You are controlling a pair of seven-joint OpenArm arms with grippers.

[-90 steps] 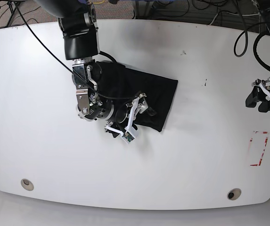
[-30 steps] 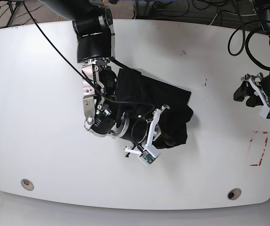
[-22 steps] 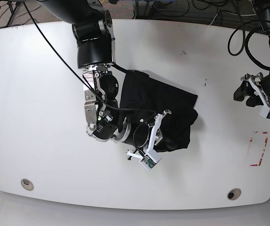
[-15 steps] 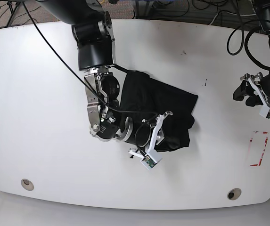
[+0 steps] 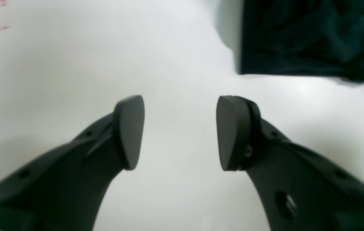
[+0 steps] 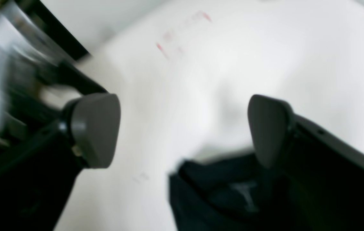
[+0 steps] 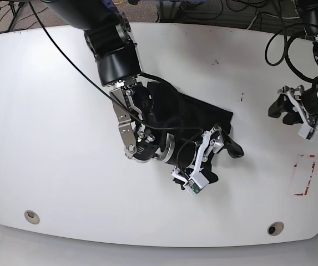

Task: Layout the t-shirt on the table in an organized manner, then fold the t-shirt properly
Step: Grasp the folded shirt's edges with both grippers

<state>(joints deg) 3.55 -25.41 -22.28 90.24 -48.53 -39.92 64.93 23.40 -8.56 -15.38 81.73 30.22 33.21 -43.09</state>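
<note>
Both pincers (image 5: 180, 131) (image 6: 183, 128) agape, empty

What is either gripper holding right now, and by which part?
Nothing. The right gripper is open above the t-shirt; the left gripper is open over bare table.

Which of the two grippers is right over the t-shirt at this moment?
The right gripper, jaws spread over the black t-shirt's edge. The left gripper hangs open over bare table, well clear of the cloth.

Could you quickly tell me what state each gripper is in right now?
Left gripper: open, empty, above the bare table.
Right gripper: open, holding nothing, at the edge of the t-shirt.
</note>
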